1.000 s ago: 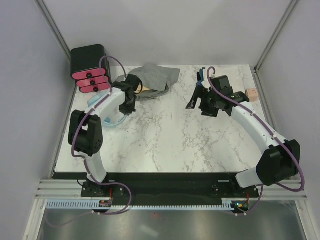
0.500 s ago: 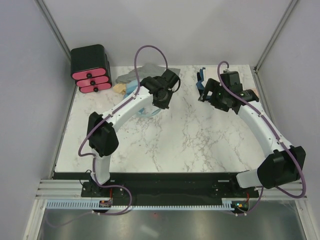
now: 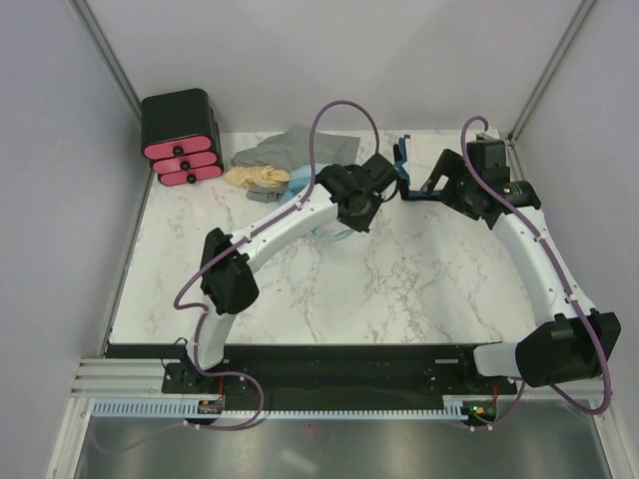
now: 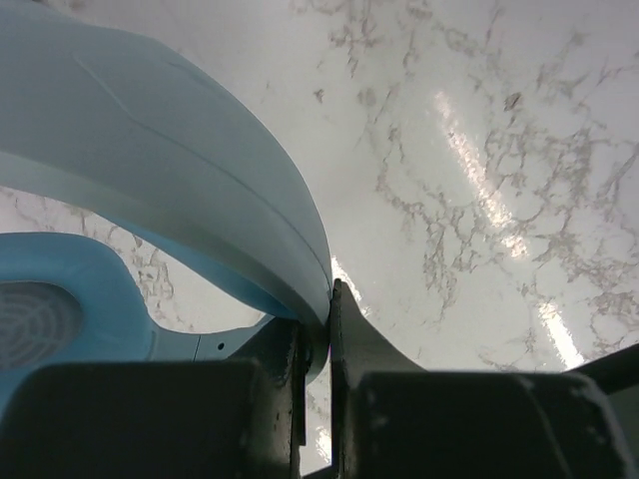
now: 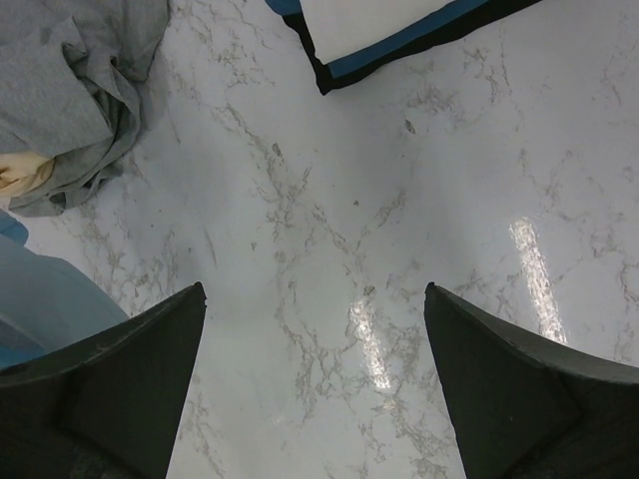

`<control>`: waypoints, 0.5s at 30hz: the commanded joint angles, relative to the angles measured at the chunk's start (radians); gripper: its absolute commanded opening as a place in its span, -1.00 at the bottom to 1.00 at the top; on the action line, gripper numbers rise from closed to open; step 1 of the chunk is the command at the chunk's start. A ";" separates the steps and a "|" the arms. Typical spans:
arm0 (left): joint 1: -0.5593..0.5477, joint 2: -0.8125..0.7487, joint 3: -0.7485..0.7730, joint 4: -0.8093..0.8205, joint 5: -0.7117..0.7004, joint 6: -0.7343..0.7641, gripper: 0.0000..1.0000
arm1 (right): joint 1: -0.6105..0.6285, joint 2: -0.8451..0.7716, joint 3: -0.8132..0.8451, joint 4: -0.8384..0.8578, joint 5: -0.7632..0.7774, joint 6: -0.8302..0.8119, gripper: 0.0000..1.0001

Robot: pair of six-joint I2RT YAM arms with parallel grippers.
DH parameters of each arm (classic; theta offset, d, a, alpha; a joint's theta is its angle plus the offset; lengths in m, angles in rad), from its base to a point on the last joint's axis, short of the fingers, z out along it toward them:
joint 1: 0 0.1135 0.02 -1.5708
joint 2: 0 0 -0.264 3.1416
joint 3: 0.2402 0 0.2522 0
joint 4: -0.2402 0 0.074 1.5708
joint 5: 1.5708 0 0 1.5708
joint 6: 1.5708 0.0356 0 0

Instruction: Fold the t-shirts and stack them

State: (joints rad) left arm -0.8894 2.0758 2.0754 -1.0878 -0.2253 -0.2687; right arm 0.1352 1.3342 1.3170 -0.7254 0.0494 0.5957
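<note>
A crumpled heather-grey t-shirt (image 3: 292, 148) lies at the back of the table, with a bunched tan-yellow t-shirt (image 3: 257, 177) against its left front. The right wrist view shows both at its left edge, the grey one (image 5: 75, 85) and the tan one (image 5: 20, 172). My left gripper (image 3: 377, 170) is at the back centre, right of the pile, shut on the rim of a curved light-blue plastic band (image 4: 180, 190); the jaws (image 4: 329, 299) pinch its edge. My right gripper (image 3: 427, 185) hangs open above bare marble (image 5: 315, 289), holding nothing.
A black box with pink drawers (image 3: 180, 135) stands at the back left corner. A flat black, blue and white item (image 5: 389, 25) lies at the back, between the two grippers (image 3: 401, 158). Light-blue plastic (image 3: 321, 235) shows under the left forearm.
My left arm has swung from the back left to the back centre, carrying the light-blue band. That uncovered the shirt pile. My right gripper has drawn back and to the right, still open.
</note>
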 commanded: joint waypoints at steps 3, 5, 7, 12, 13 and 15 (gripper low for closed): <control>0.033 0.069 0.195 0.023 -0.112 -0.009 -0.96 | 0.001 -0.009 -0.012 -0.012 -0.045 -0.010 0.96; 0.044 0.084 0.213 0.023 -0.132 -0.021 -0.96 | 0.000 -0.013 -0.018 -0.016 -0.048 -0.014 0.96; 0.053 0.116 0.248 0.023 -0.149 -0.040 -0.96 | 0.001 -0.016 -0.030 -0.020 -0.048 -0.016 0.96; 0.058 0.191 0.369 0.043 -0.161 -0.076 -0.96 | 0.001 -0.029 -0.067 -0.028 -0.091 -0.011 0.96; 0.058 0.204 0.380 0.061 -0.158 -0.076 -0.96 | 0.001 -0.029 -0.070 -0.029 -0.092 -0.011 0.96; 0.058 0.207 0.410 0.078 -0.158 -0.087 -0.96 | 0.001 -0.030 -0.081 -0.031 -0.100 -0.014 0.96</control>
State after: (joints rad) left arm -0.8173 2.2803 2.3890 -1.0718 -0.3222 -0.3225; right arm 0.1352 1.3342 1.2526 -0.7429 -0.0193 0.5938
